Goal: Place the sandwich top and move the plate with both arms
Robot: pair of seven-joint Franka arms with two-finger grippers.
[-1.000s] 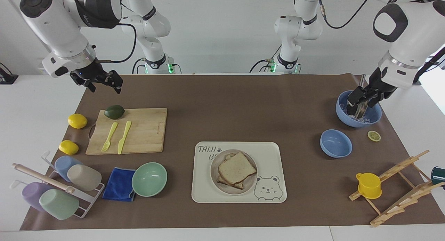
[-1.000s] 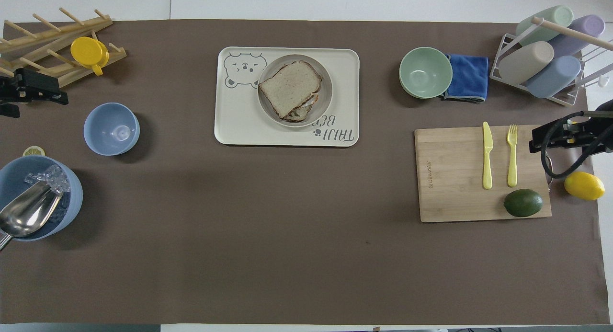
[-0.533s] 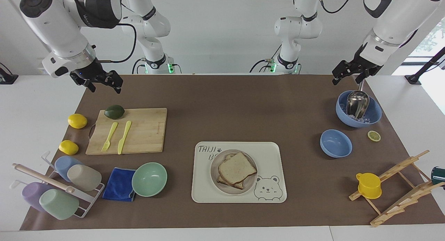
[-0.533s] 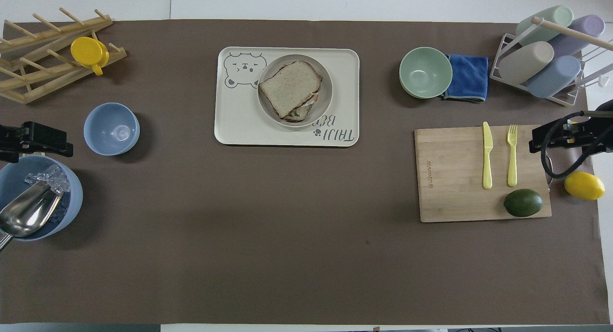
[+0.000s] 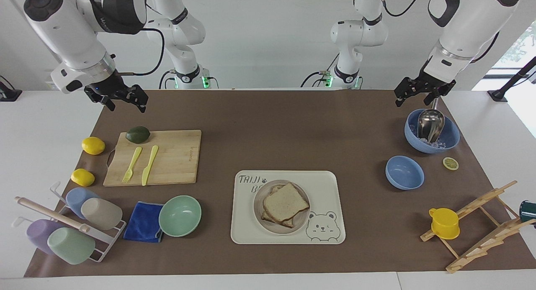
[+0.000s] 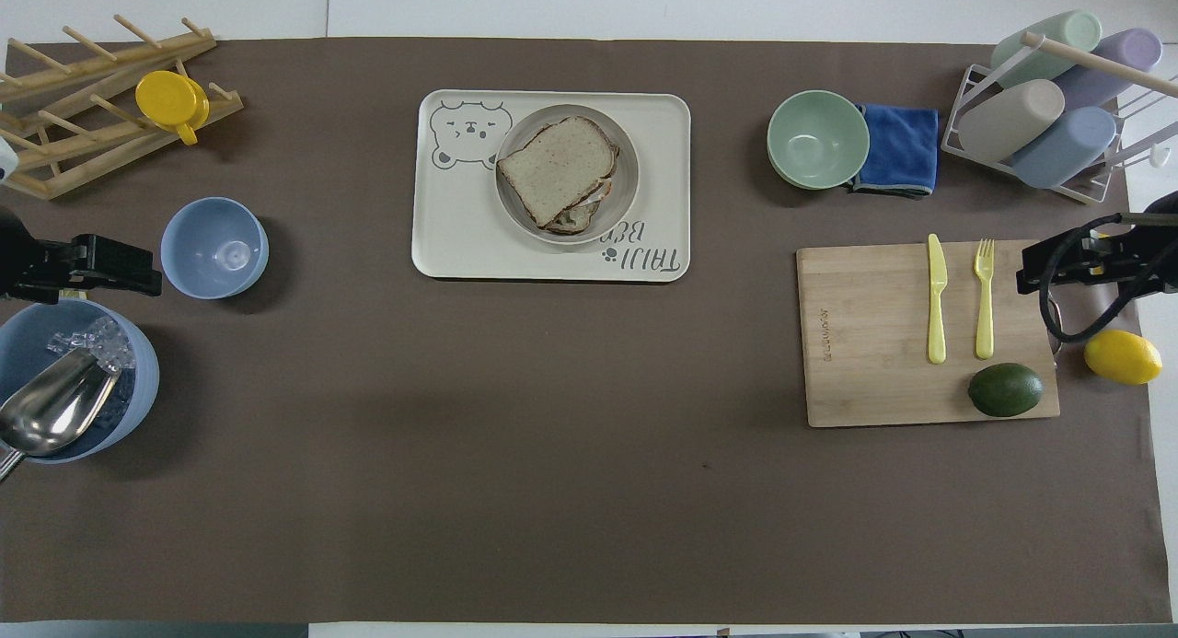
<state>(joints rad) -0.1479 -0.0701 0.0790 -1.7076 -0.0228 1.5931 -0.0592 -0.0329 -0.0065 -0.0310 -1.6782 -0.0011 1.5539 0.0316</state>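
Observation:
The sandwich top (image 5: 285, 203) (image 6: 557, 164), a light bread slice with a brown crust, lies on a lower slice on the round beige plate (image 5: 257, 204) (image 6: 630, 182). The plate rests on the cream bear tray (image 5: 326, 185) (image 6: 460, 242). My left gripper (image 5: 420, 96) (image 6: 101, 265) hangs open and empty in the air over the mat, beside the big blue ice bowl (image 5: 450, 141) (image 6: 138, 380). A metal scoop (image 5: 430, 123) (image 6: 51, 415) lies in that bowl. Open and empty too, my right gripper (image 5: 122, 100) (image 6: 1058, 265) waits over the mat's edge by the cutting board (image 5: 176, 158) (image 6: 874, 343).
An avocado (image 5: 137, 134), a yellow fork (image 5: 132, 164) and a knife (image 5: 149, 164) lie on the board, with two lemons (image 5: 93, 145) beside it. A green bowl (image 5: 180, 215), blue cloth (image 5: 143, 221) and cup rack (image 5: 67, 227) stand nearby. Toward the left arm's end are a small blue bowl (image 5: 404, 172), lemon slice (image 5: 450, 163) and wooden rack with a yellow cup (image 5: 444, 223).
My left gripper has moved level from near the wooden rack toward the ice bowl, then drifted a little toward the table's middle. The right arm has not moved.

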